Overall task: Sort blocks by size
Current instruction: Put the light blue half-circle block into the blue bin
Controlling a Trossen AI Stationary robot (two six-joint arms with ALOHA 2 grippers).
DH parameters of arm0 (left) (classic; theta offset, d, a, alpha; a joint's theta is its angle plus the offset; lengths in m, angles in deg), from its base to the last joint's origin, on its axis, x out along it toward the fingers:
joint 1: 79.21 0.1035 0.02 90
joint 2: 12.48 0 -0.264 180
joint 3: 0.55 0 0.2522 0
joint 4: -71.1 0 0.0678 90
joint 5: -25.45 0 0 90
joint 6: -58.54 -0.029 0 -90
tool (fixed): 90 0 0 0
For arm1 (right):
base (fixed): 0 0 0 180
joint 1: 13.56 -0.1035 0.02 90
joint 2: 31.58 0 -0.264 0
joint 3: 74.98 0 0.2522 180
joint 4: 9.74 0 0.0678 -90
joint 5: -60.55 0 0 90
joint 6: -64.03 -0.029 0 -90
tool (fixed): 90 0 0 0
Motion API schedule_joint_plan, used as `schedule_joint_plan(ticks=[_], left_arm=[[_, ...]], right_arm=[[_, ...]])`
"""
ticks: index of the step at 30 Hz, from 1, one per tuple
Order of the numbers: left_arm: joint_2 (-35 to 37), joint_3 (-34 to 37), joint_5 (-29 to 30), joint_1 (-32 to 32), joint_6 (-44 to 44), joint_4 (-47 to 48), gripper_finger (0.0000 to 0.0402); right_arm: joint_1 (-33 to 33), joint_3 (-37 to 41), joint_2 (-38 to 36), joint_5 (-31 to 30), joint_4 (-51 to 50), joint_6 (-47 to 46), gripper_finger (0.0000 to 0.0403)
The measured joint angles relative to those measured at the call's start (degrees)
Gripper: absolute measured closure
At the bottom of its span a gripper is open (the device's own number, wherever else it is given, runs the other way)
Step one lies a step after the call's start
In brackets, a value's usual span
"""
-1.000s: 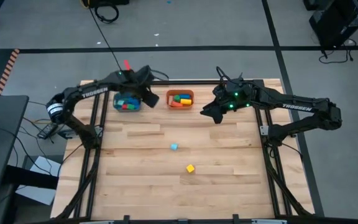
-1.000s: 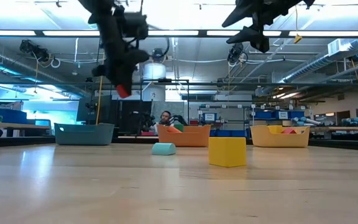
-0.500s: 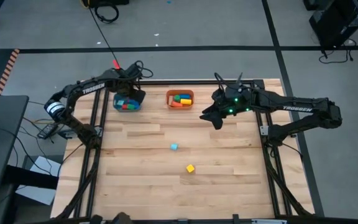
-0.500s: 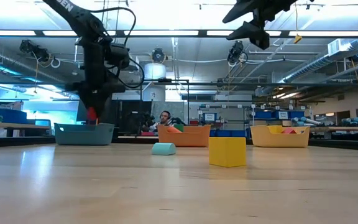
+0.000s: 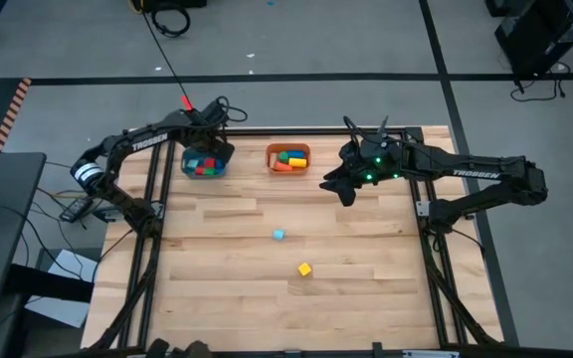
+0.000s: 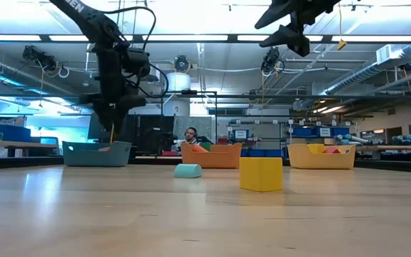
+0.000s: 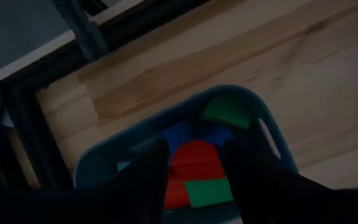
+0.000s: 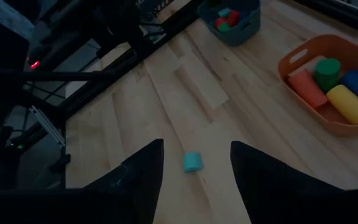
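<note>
My left gripper hangs open just above the teal bin at the table's far left. A red block lies in that bin below its fingers, among green and blue blocks. My right gripper is open and empty, held high over the table's far right. A light blue block and a yellow cube rest on the table's middle. The orange bin holds longer yellow, blue, green and orange blocks.
A yellow bin stands at the far right in the low view, with red and orange blocks showing over its rim. The near quarter of the wooden table carries nothing. A person sits in the room beyond the table.
My left gripper has gone toward the table's left edge and down, from between the teal and orange bins to just over the teal bin. It has let go of the red block, which has fallen into that bin. The right arm has kept still.
</note>
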Motion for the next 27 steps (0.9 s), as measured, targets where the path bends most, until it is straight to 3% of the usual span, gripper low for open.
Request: schedule_joint_plan(ticks=[6, 12, 20, 27], left_arm=[[2.4, 0.0, -0.1, -3.8, -5.9, -1.9, 0.0239], [8.4, -0.1, -0.7, -11.4, -6.5, -7.2, 0.0239], [12.9, -0.1, -3.6, -24.3, -8.5, -18.2, 0.0238], [12.7, -0.1, -3.1, -32.9, -10.7, -22.5, 0.0238]], right_arm=[[0.0, 0.0, 0.0, 0.0, 0.0, -1.9, 0.0203], [0.0, 0.0, 0.0, -0.8, 1.9, -3.9, 0.0204], [-1.3, 0.0, 0.4, -15.3, 4.0, -10.1, 0.0213], [-8.0, 0.0, 4.3, -23.8, 4.0, -16.0, 0.0232]])
